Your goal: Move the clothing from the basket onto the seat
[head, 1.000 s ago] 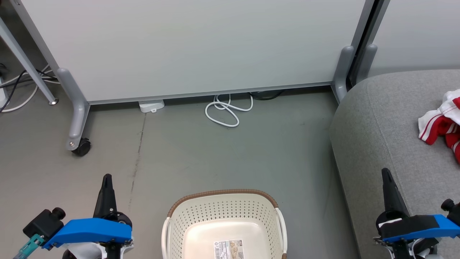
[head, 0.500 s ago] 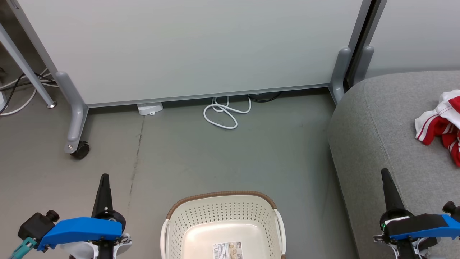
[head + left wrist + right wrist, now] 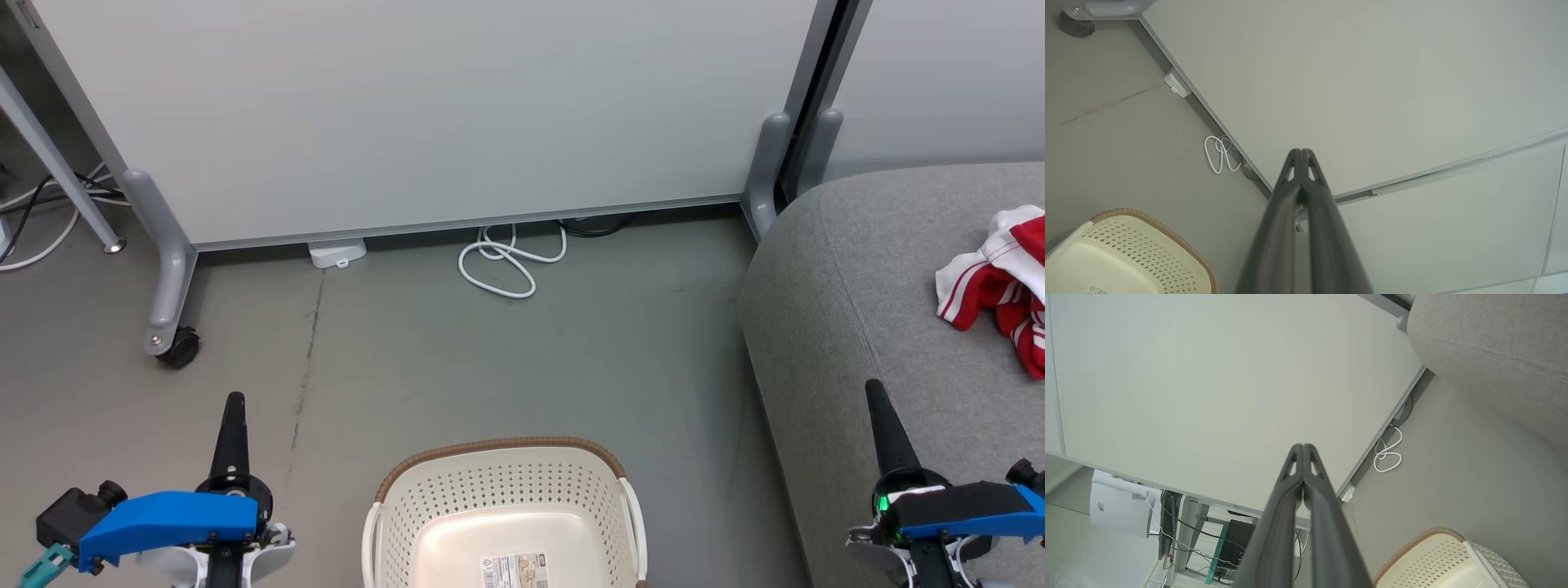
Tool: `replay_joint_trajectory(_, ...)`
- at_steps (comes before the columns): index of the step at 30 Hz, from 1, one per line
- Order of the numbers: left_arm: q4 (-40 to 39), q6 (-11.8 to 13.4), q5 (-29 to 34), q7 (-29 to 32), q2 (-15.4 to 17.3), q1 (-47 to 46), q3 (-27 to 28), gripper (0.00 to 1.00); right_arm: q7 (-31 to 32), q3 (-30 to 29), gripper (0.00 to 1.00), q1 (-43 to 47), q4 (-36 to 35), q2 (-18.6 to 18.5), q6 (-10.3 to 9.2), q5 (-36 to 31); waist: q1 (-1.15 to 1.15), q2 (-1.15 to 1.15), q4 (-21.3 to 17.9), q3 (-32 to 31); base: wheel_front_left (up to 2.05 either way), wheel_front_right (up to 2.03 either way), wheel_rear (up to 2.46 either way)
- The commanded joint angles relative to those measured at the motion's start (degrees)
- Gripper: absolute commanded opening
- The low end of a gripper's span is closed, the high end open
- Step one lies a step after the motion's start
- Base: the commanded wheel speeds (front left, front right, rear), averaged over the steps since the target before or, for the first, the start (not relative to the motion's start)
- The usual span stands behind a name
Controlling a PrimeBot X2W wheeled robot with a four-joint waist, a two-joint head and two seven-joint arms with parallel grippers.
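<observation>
Clothing [image 3: 1000, 286] found heaped on the seat [image 3: 857, 310], ahead of the right gripper [image 3: 873, 390] and off to its right, well apart from the fingertips. Basket [image 3: 498, 451] found on the floor [image 3: 490, 359] between the two grippers, a little behind their tips, with nothing red in the part that shows (just a label [image 3: 513, 570] on the bottom, and the near end cut off at the frame's edge). Pressed together on nothing, both the right gripper and the left gripper [image 3: 233, 402], touching tip to tip in each wrist view. Judging from the limp folds: light, soft and floppy, with no shape of its own, apt to sag and trail from any pinch, a little slick, not fragile. Best taken at a raised fold near the middle of the heap rather than at a striped edge, so as to lift most of the cloth at once. Would call for spreading the fingers first, then pressing slightly into the seat before closing. The clothing is still left to fetch, going by what shows of the basket.
</observation>
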Motion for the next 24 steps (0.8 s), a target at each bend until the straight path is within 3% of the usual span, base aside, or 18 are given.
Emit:
replay_joint_trajectory(1,-0.7,-0.4,-1.4,0.5,0.1,-1.2,0.4,0.0,0.5,-0.1,0.0,-1.2,-0.3,-0.3,0.03,1.6,0.0,0.0,0.0,-0.1,0.0,0.0,0.0)
replay_joint_trajectory(24,-0.8,-0.9,-13.2,3.5,0.0,-1.4,1.7,0.0,3.5,-0.4,0.0,-1.5,0.0,-0.3,0.04,13.4,0.0,0.0,-0.7,-0.9,0.0,0.0,0.0)
